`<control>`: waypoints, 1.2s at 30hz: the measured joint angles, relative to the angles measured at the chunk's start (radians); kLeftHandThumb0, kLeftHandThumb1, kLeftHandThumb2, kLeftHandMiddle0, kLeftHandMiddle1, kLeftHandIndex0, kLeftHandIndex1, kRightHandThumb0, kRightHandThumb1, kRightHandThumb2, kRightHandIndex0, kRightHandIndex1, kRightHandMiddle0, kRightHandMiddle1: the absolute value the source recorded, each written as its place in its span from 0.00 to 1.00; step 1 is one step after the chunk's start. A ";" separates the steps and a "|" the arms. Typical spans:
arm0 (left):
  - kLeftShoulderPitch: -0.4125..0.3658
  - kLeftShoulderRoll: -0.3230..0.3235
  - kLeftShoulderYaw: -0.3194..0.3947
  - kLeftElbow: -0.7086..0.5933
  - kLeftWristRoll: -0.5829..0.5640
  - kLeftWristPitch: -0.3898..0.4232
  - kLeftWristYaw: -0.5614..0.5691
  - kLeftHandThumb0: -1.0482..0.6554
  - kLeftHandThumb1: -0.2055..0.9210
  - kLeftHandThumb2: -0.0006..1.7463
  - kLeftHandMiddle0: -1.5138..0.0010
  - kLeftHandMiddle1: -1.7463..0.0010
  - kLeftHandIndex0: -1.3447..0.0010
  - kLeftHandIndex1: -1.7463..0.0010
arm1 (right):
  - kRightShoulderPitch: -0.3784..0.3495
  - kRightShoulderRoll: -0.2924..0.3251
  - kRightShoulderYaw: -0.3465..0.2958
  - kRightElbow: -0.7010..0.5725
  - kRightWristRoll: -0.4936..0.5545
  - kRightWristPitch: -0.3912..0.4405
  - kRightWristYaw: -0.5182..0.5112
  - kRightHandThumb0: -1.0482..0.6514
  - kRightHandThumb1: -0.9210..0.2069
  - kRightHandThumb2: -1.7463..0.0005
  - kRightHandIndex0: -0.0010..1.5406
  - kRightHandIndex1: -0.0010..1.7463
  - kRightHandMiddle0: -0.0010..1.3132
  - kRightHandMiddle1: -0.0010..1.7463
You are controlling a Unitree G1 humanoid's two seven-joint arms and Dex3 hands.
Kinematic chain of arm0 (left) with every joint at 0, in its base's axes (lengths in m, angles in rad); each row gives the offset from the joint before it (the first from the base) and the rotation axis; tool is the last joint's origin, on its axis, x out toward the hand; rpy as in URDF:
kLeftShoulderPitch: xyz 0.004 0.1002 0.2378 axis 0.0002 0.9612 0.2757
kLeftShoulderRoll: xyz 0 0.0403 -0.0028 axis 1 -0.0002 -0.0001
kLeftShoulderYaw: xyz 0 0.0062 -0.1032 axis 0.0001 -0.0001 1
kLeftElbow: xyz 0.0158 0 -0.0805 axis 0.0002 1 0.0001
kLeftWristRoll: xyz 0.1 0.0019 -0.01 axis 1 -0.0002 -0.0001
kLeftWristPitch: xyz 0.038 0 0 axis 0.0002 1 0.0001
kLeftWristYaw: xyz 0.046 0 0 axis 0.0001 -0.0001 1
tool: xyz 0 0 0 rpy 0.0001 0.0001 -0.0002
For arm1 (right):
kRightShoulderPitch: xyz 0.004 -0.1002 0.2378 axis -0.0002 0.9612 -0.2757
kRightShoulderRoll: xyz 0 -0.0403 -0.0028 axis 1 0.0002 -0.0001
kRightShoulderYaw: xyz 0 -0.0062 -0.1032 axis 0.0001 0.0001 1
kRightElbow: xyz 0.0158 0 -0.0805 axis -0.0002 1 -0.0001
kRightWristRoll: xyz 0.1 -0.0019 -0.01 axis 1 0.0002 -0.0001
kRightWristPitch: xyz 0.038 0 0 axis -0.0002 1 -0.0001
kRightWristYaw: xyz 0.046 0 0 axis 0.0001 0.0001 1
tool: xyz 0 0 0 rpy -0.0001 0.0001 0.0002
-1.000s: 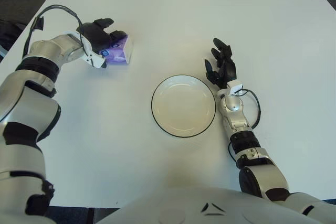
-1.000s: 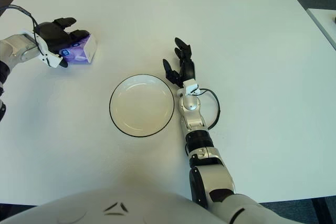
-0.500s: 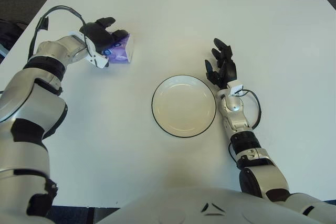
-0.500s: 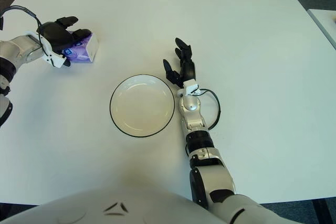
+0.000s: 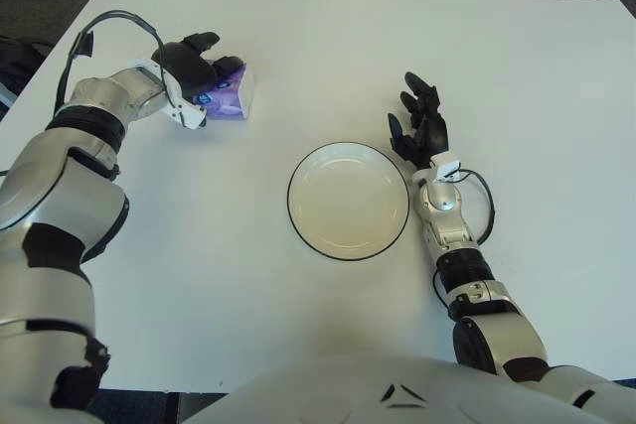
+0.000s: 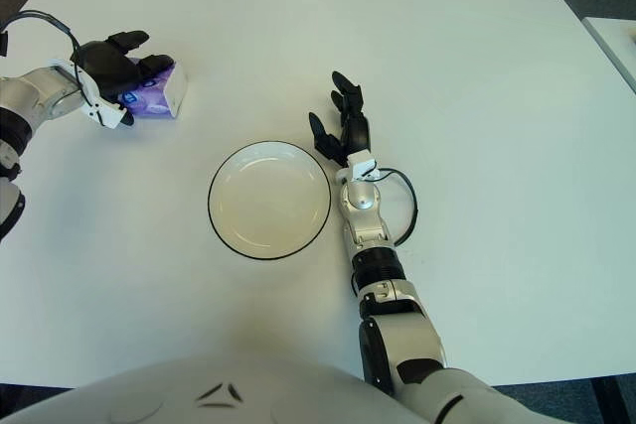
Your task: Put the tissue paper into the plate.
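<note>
Gripping the small purple-and-white pack of tissue paper, the black three-fingered left hand has its fingers curled over the pack's top, far up and to the left of the round white plate with a thin dark rim. Compared with a second ago, the forearm has swung slightly and the hand has settled more squarely onto the pack, while the pack itself has barely shifted; over the last half-second almost nothing has moved. That suggests the grasp is being secured rather than the carry begun, so the transfer to the plate is still entirely ahead. The pack appears to sit on the white worktop, well apart from the plate. The right hand shows just beside the plate's right edge, fingers spread and holding nothing.
</note>
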 measured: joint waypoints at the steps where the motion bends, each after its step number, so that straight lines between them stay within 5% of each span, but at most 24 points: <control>1: 0.000 0.000 0.000 0.000 0.000 0.000 0.001 0.04 0.95 0.05 0.96 0.99 1.00 0.74 | 0.000 0.000 0.000 -0.001 0.000 0.000 0.000 0.26 0.02 0.72 0.07 0.31 0.00 0.33; 8: 0.000 -0.003 0.002 0.007 -0.020 -0.001 -0.015 0.06 0.95 0.05 0.88 0.96 1.00 0.79 | 0.003 0.000 -0.001 -0.005 -0.001 0.000 -0.003 0.26 0.02 0.72 0.07 0.31 0.00 0.36; 14: -0.007 -0.015 0.011 0.009 -0.061 0.013 -0.090 0.08 0.93 0.05 0.76 0.89 1.00 0.73 | 0.004 0.001 -0.001 -0.006 0.000 0.001 -0.003 0.26 0.02 0.72 0.07 0.31 0.00 0.35; 20: -0.019 -0.031 0.015 0.003 -0.079 0.039 -0.165 0.11 0.88 0.09 0.77 0.61 1.00 0.53 | 0.007 0.002 0.000 -0.009 0.000 0.001 -0.001 0.26 0.02 0.73 0.06 0.31 0.00 0.34; 24: -0.026 -0.039 0.015 -0.001 -0.085 0.057 -0.192 0.11 0.79 0.20 0.72 0.31 1.00 0.33 | 0.008 0.003 -0.001 -0.011 0.000 0.001 -0.001 0.26 0.02 0.73 0.07 0.31 0.00 0.35; 28: -0.027 -0.049 0.016 -0.001 -0.094 0.076 -0.198 0.12 0.72 0.29 0.70 0.20 0.97 0.19 | 0.011 0.005 -0.001 -0.015 0.000 0.002 -0.002 0.26 0.02 0.73 0.07 0.32 0.00 0.36; 32: -0.027 -0.056 0.017 0.001 -0.099 0.089 -0.198 0.14 0.66 0.34 0.64 0.09 0.82 0.05 | 0.014 0.008 -0.001 -0.019 -0.001 0.002 -0.005 0.27 0.03 0.72 0.07 0.32 0.00 0.38; 36: -0.027 -0.060 0.017 0.004 -0.103 0.091 -0.191 0.19 0.61 0.39 0.56 0.02 0.65 0.01 | 0.019 0.011 -0.001 -0.024 -0.002 0.003 -0.010 0.27 0.03 0.72 0.07 0.32 0.00 0.39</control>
